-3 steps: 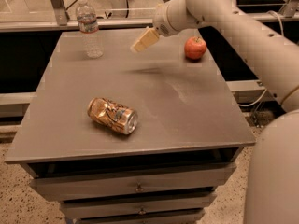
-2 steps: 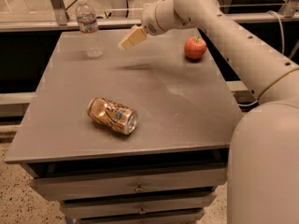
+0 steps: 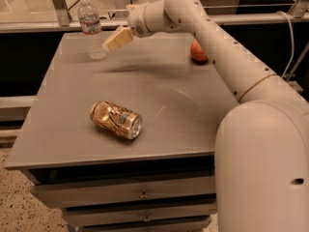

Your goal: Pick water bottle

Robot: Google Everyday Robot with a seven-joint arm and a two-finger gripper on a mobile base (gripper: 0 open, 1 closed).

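The water bottle (image 3: 91,29) is a small clear plastic bottle with a white cap and a pale label band. It stands upright at the far left corner of the grey table (image 3: 193,115). My gripper (image 3: 114,40) hangs above the table just right of the bottle, at about the height of its middle, a small gap away from it. Its cream-coloured fingers (image 3: 117,37) point down and left toward the bottle. Nothing is held in it.
A crushed golden can (image 3: 116,119) lies on its side near the table's front left. A red apple (image 3: 197,52) sits at the far right, partly behind my arm. A metal rail and post run behind the table. Drawers sit below the tabletop.
My gripper has swung left across the back of the table, from near the apple to just beside the bottle. The bottle, can and apple have not moved.
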